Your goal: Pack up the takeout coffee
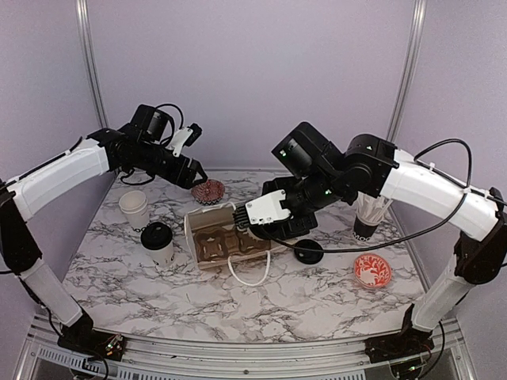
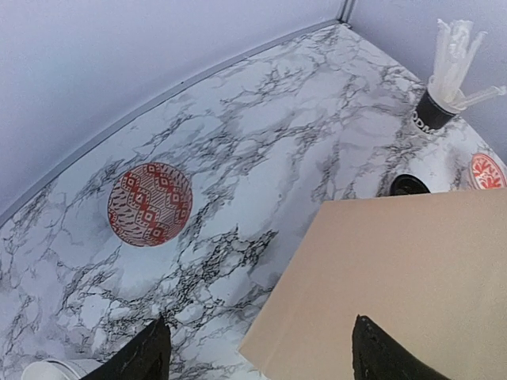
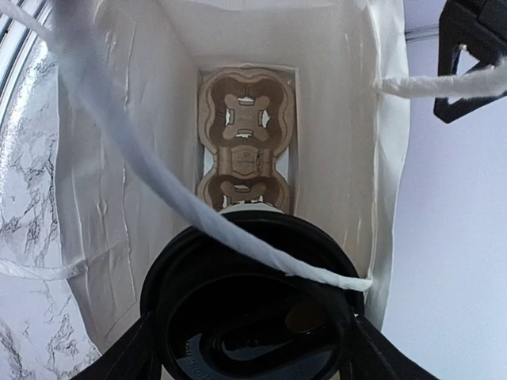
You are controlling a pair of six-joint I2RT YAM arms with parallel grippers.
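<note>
Rope handle (image 3: pixel 277 260) across the open bag (image 3: pixel 119 158); free shaft beyond, down to the carrier (image 3: pixel 245 134).

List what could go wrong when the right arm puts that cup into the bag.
1. A rope handle lies across the lid of the cup in the right gripper; it may snag going down.
2. The left gripper looks open, not gripping the bag, so a nudge could shift it and the cup might miss the carrier sockets.
</note>
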